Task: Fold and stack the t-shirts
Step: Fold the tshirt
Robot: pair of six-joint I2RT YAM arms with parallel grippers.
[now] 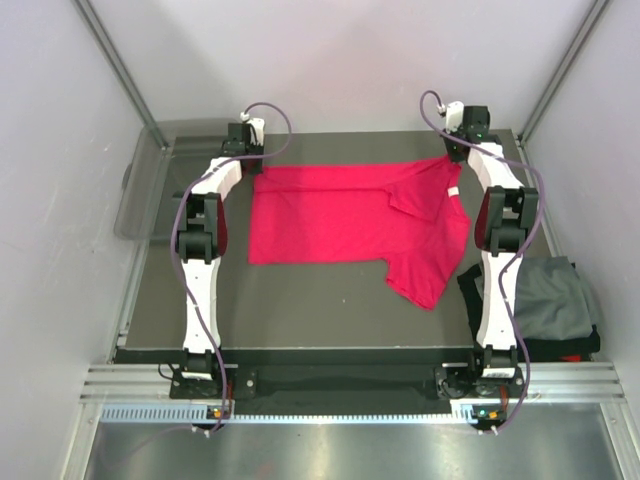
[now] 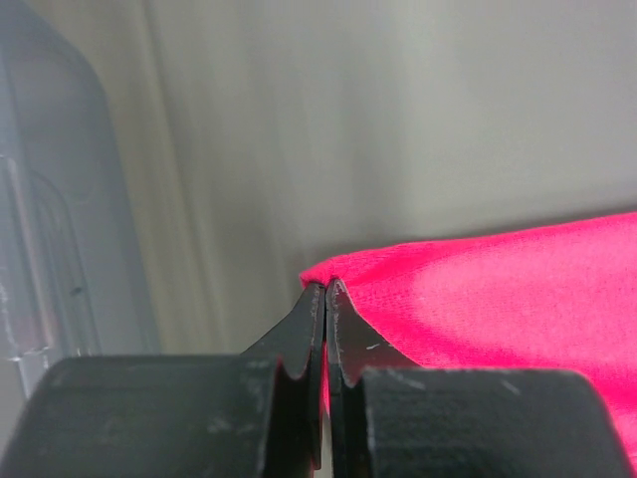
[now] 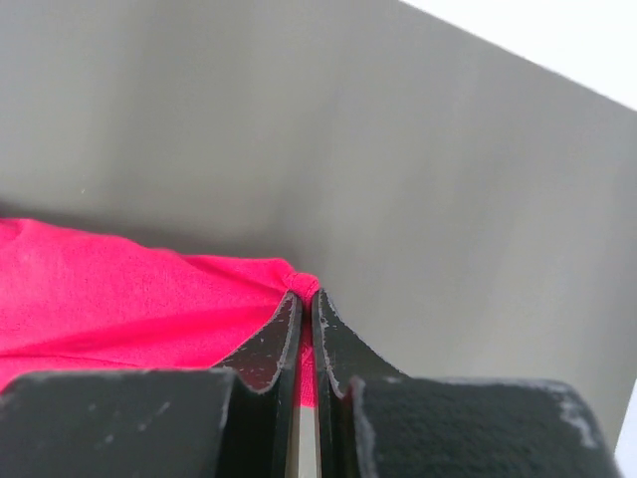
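A bright red t-shirt [image 1: 340, 215] lies spread on the dark table, one sleeve [image 1: 425, 270] hanging toward the front right, a small white tag [image 1: 453, 191] near its right side. My left gripper [image 1: 247, 152] is shut on the shirt's far left corner [image 2: 328, 271]. My right gripper [image 1: 455, 150] is shut on its far right corner [image 3: 304, 284]. Red cloth shows between both pairs of fingers. A stack of folded dark grey and black t-shirts [image 1: 545, 300] lies at the table's front right.
A clear plastic bin [image 1: 145, 185] stands at the table's back left corner, also seen in the left wrist view [image 2: 50, 229]. White walls close in the back and both sides. The dark table [image 1: 300, 310] shows bare in front of the red shirt.
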